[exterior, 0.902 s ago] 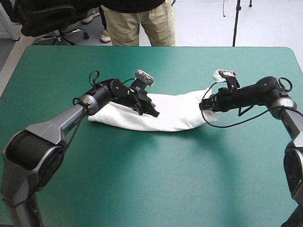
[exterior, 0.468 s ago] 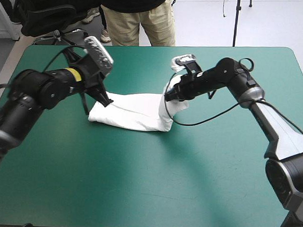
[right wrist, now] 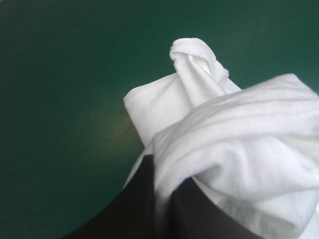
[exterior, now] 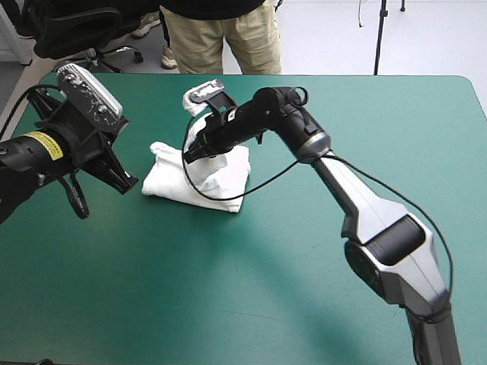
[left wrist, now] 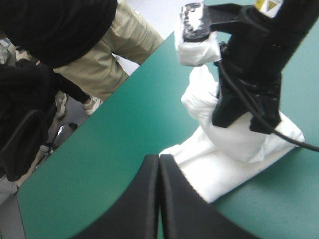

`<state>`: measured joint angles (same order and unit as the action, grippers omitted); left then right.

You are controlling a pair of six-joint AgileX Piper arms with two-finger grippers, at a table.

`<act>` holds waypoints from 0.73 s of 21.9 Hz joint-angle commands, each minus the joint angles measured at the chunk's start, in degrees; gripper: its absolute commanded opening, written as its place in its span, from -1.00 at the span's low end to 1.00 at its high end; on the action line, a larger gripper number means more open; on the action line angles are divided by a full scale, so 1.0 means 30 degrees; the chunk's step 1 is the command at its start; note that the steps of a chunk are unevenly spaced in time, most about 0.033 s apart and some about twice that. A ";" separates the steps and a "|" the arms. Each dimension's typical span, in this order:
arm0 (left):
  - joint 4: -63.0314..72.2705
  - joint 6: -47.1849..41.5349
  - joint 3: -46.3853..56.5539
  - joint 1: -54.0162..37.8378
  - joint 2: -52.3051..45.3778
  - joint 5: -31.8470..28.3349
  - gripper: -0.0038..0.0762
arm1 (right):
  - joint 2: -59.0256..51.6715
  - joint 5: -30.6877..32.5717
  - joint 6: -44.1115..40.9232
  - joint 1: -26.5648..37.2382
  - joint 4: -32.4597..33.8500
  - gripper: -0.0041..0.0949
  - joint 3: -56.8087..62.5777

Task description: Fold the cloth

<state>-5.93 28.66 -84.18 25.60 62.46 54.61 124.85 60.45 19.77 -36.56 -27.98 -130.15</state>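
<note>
The white T-shirt (exterior: 224, 179) lies as a short folded bundle on the teal-green cover, left of the table's middle. My right gripper (exterior: 190, 155) reaches across from the right and hangs over the bundle's middle, shut on the T-shirt's doubled-over end. In the right wrist view that white fold (right wrist: 249, 129) bulges out between my nearly closed fingers (right wrist: 162, 186). My left gripper (exterior: 130, 182) is shut and holds nothing, just off the bundle's left edge. In its own view the pointed arch (left wrist: 158, 164) stands beside the T-shirt's corner (left wrist: 234, 147), with the right gripper (left wrist: 244, 114) beyond.
The table's far edge (exterior: 255, 75) runs a short way behind the bundle. Bare teal-green cover (exterior: 288, 288) stretches from the bundle toward the front and right edges.
My right gripper has carried the T-shirt's right end leftward over the rest, shortening the long strip into a bundle. My left gripper has drawn back off the T-shirt to the left.
</note>
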 commanded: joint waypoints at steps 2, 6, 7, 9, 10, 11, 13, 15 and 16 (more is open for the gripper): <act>-0.0258 -0.0745 -0.0477 0.0048 -0.0105 -0.0036 -0.95 | 0.2245 0.0559 -0.0698 -0.0474 0.0754 -0.94 -0.5604; -0.0258 -0.0928 -0.0477 0.0048 0.0037 0.0057 -0.95 | 0.3592 0.0733 -0.0315 -0.0666 0.0387 -0.68 -0.7714; -0.0258 -0.1097 -0.0477 0.0048 0.0080 0.0057 -0.95 | 0.3703 0.0547 0.0001 -0.0713 -0.0124 -0.54 -0.7874; -0.0258 -0.1600 -0.0440 0.0048 0.0290 0.0285 -0.95 | 0.3734 -0.0129 0.2424 -0.0713 -0.3499 -0.02 -0.7874; -0.0258 -0.1739 -0.0440 0.0048 0.0442 0.0414 -0.95 | 0.3734 -0.0110 0.5227 -0.0713 -0.6453 0.24 -0.7874; -0.0258 -0.1739 -0.0440 0.0048 0.0522 0.0524 -0.95 | 0.3734 -0.0027 0.6110 -0.0670 -0.7737 0.32 -0.7874; -0.0258 -0.1739 -0.0440 0.0048 0.0590 0.0685 -0.95 | 0.3734 0.0155 0.5856 -0.0581 -0.7863 0.32 -0.7874; -0.0258 -0.1739 -0.0440 0.0048 0.0542 0.0783 -0.95 | 0.3734 0.1477 0.3144 -0.0269 -0.5767 0.23 -0.7874; -0.0365 -0.1956 -0.0440 0.0048 0.0542 0.0917 -0.95 | 0.3734 0.3057 0.1553 0.0116 -0.4359 0.15 -0.7874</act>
<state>-6.38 24.21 -84.18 25.60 65.20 60.05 140.27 66.35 30.16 -37.94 -43.78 -152.06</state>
